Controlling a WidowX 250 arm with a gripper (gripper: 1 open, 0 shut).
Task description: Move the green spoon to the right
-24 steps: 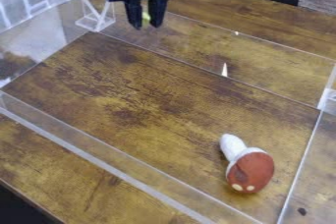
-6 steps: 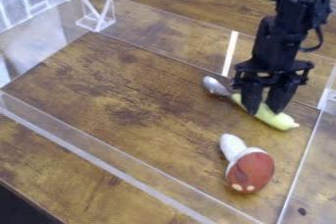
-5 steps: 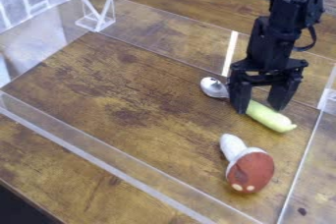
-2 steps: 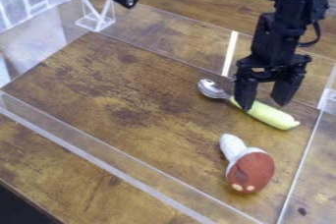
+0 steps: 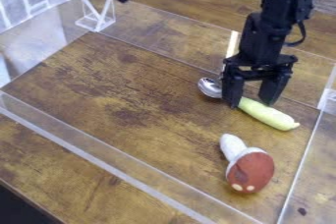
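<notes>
The gripper [image 5: 254, 93] hangs with jaws apart over the green spoon [image 5: 252, 106] by the tray's right wall – seemingly untouched – so a closing pinch may skid the slim handle toward the mushroom toy [image 5: 246, 165].

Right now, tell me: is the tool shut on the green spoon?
No: the tool stands open over the green spoon, which lies flat on the wooden table.
</notes>
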